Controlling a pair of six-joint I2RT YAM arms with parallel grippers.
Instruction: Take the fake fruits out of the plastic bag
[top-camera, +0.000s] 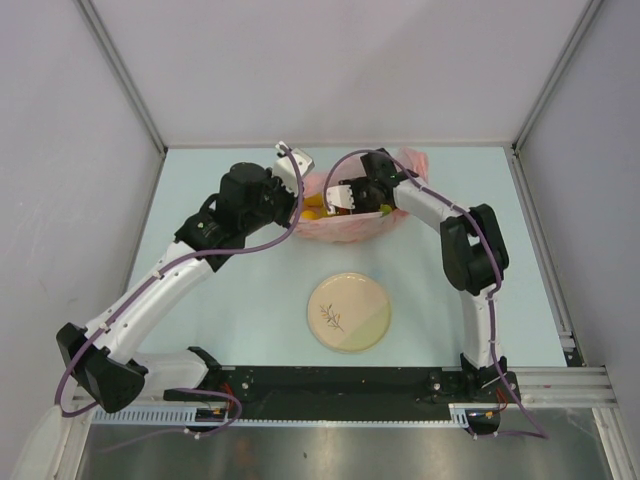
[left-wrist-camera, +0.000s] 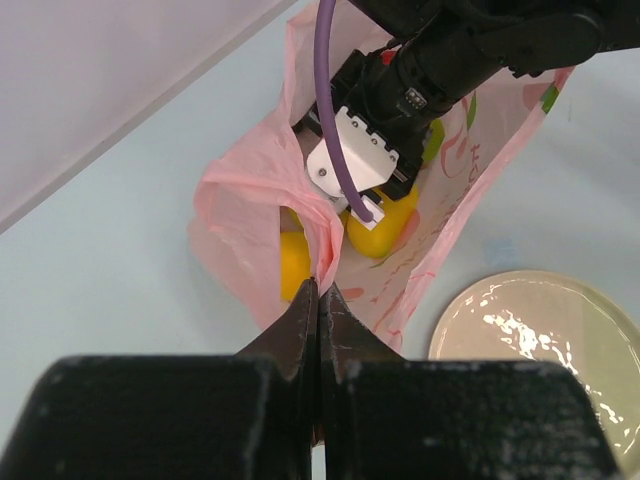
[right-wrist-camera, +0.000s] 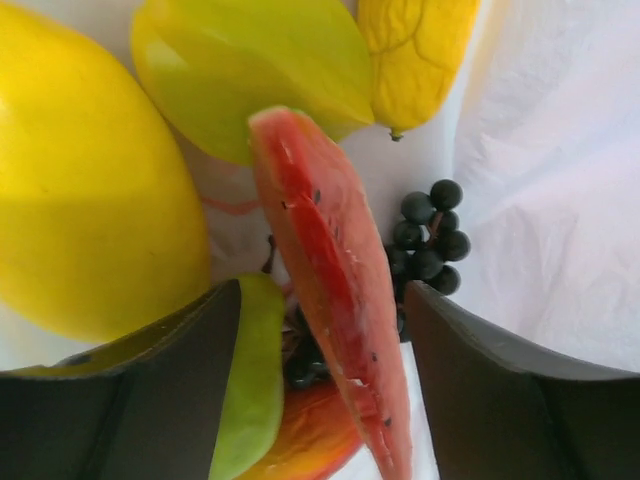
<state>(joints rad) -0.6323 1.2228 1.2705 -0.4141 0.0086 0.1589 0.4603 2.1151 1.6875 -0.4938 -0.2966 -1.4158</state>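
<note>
left gripper (left-wrist-camera: 318, 292) clamped, right gripper (right-wrist-camera: 322, 300) jaws apart

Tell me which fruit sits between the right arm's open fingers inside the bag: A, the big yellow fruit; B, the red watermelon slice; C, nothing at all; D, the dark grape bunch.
B: in the right wrist view the watermelon slice stands in the gap between the two dark fingers, while the grape bunch lies off to one side, past a fingertip.
</note>
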